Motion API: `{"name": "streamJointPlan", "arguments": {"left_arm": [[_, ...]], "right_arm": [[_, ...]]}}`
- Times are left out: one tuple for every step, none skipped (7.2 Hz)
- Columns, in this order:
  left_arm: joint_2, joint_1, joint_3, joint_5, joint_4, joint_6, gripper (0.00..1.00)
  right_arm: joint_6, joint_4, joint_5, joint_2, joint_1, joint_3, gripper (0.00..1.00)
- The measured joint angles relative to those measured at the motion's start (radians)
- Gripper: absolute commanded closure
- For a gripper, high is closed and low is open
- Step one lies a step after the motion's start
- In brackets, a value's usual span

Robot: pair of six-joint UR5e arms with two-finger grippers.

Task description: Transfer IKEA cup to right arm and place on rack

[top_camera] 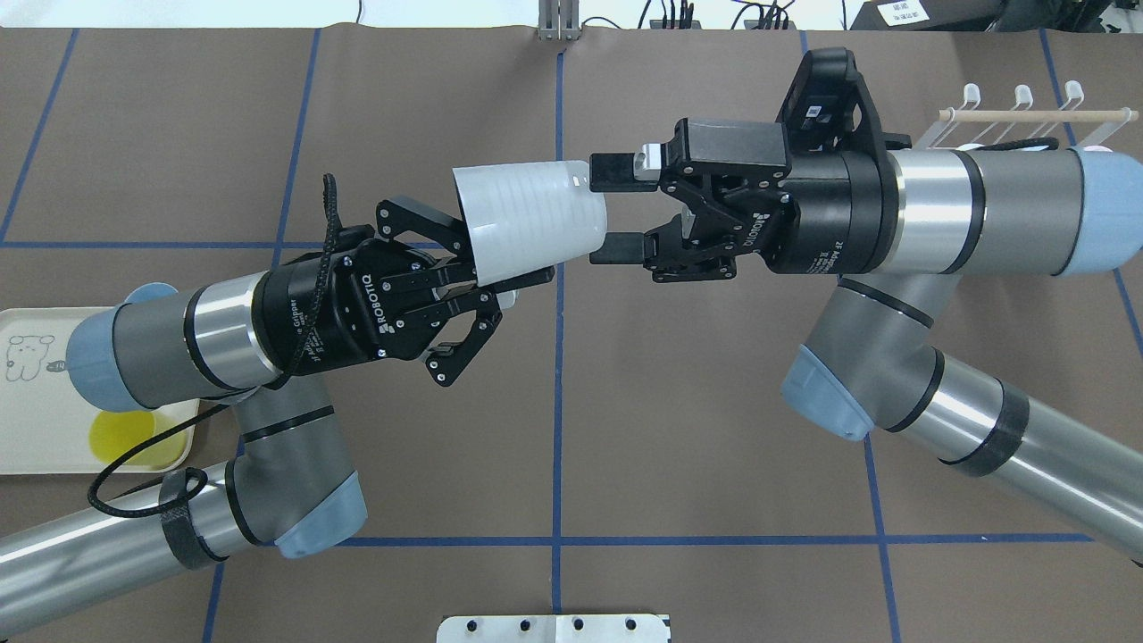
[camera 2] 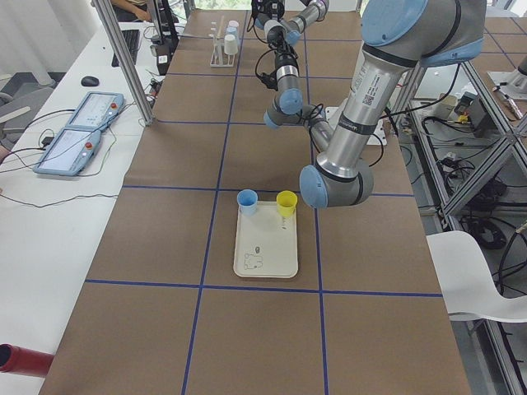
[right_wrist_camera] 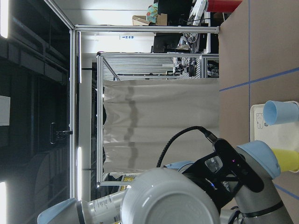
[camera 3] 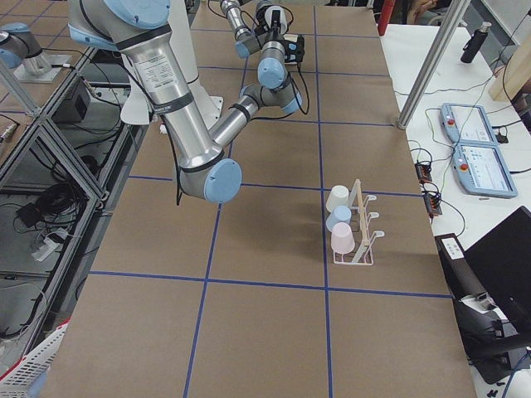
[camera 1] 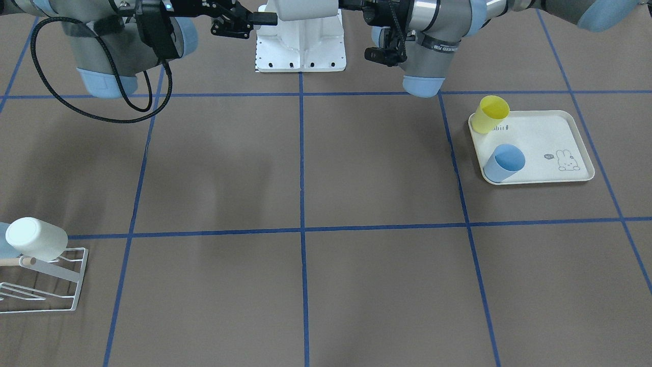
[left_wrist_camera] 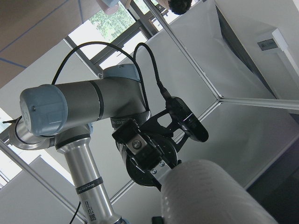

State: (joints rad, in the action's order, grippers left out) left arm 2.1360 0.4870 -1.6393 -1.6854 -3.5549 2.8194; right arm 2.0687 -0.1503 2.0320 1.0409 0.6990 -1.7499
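**Markings.** In the overhead view I read "ROBOTIQ" on the body of the left gripper [top_camera: 504, 284], left of centre. The same word appears inverted on the right gripper [top_camera: 607, 211]. The lettering on the tray [camera 1: 550, 148] is partly covered by the yellow cup [camera 1: 491, 114], and I cannot read it.

**Left gripper.** It is clamped on the rim end of the white cup [top_camera: 527, 223], which lies sideways above the table at centre frame.

**Right gripper.** The jaws are spread wide, with one finger on either side of the cup's base end. I cannot tell whether they touch it.

**Rack.** The rack [top_camera: 1000, 115] stands at the upper right, well apart from the cup.
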Motion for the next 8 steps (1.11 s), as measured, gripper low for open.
{"name": "streamJointPlan", "arguments": {"left_arm": [[0.009,-0.008,0.002,0.005,-0.001,0.001,1.0],[0.014,-0.016,0.003,0.011,-0.001,0.001,1.0],[0.017,-0.022,0.003,0.013,-0.001,0.001,1.0],[0.019,-0.025,0.004,0.014,-0.001,0.001,1.0],[0.02,-0.028,0.006,0.015,-0.001,0.001,1.0],[0.021,-0.032,0.007,0.015,-0.001,0.0,1.0],[0.022,-0.035,0.006,0.015,-0.001,0.0,0.57],[0.022,-0.035,0.006,0.018,-0.001,-0.002,0.01]], "right_arm": [[0.0,0.0,-0.008,-0.003,-0.006,0.001,0.02],[0.0,0.0,-0.013,-0.005,-0.009,0.001,0.02],[-0.001,0.0,-0.017,-0.007,-0.01,0.001,0.18],[-0.001,0.0,-0.019,-0.008,-0.011,0.001,0.19],[-0.001,0.0,-0.022,-0.009,-0.011,0.001,0.25],[-0.001,0.0,-0.025,-0.009,-0.011,0.001,0.42],[-0.001,0.0,-0.026,-0.009,-0.013,0.001,0.63],[-0.001,0.0,-0.026,-0.009,-0.015,0.001,0.74]]}}
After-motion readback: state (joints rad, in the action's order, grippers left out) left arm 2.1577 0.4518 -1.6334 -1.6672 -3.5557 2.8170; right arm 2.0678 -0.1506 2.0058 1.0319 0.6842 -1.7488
